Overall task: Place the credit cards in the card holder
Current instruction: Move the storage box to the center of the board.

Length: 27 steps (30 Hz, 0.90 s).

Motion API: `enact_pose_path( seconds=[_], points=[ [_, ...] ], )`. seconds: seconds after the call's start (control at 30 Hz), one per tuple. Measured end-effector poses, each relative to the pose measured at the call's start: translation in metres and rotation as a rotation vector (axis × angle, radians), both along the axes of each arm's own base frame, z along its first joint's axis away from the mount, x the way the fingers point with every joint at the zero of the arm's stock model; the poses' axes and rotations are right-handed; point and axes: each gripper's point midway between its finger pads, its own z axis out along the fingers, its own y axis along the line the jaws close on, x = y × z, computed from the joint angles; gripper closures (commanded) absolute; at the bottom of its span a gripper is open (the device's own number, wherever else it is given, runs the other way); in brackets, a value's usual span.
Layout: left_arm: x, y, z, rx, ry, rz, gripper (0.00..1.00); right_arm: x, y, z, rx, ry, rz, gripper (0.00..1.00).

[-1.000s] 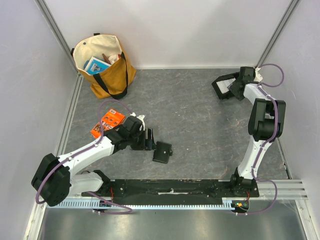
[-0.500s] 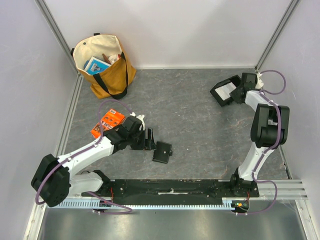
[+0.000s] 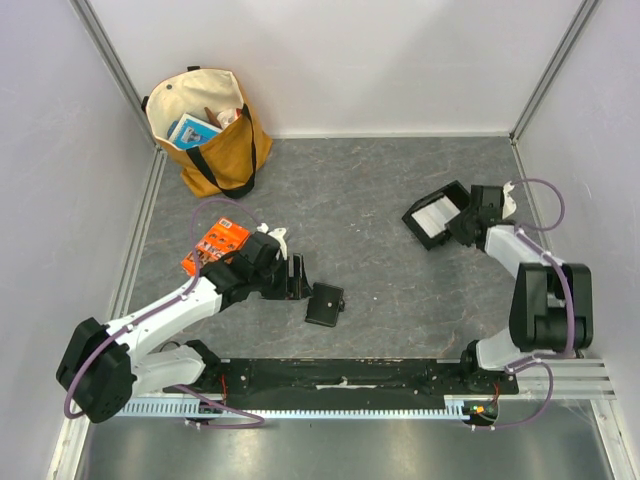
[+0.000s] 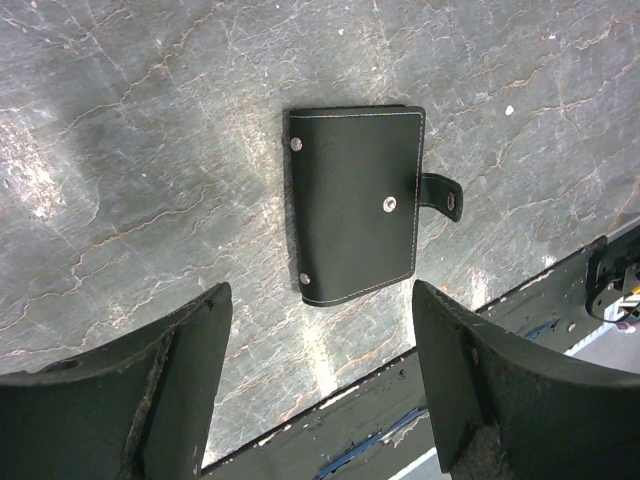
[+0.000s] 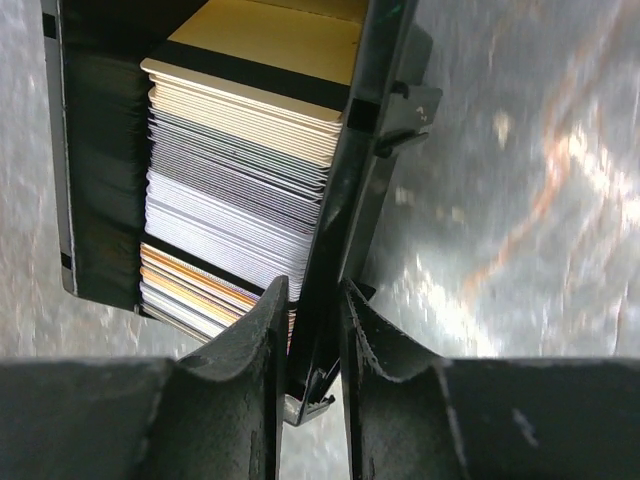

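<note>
Card holder [image 4: 355, 220] beyond spread left jaws, right jaws clamped on tray [image 5: 335, 200] wall

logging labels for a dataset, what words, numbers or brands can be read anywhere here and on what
No text is legible in any view.
On the orange packet: print, too small to read.
On the blue item in the tote bag: print, too small to read.
On the card holder: none, only snaps.
On the credit cards in the black tray: none showing, only edges and a dark stripe.
</note>
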Motion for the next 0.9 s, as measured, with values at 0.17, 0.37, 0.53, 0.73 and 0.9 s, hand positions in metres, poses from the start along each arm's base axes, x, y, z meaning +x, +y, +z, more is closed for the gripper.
enact_pose_path(
  seconds=[0.17,0.37,0.53,0.73,0.9],
  points=[
    [-0.002,0.001,-0.002,0.004,0.004,0.0,0.22,-0.051,0.041,0.002,0.048,-0.006,0.023,0.76],
    [0.0,0.0,-0.001,-0.002,-0.002,0.0,0.22,-0.106,0.083,0.004,0.112,-0.018,0.055,0.76],
    [-0.001,0.0,-0.001,-0.005,0.0,-0.003,0.22,-0.127,0.096,0.006,0.156,-0.035,0.037,0.77],
    [0.0,-0.002,0.0,-0.013,-0.004,-0.006,0.22,-0.133,0.097,0.006,0.171,-0.048,-0.031,0.75],
    [0.0,-0.008,0.003,-0.038,-0.005,-0.021,0.22,-0.13,0.109,0.006,0.183,-0.061,-0.07,0.72]
  ],
)
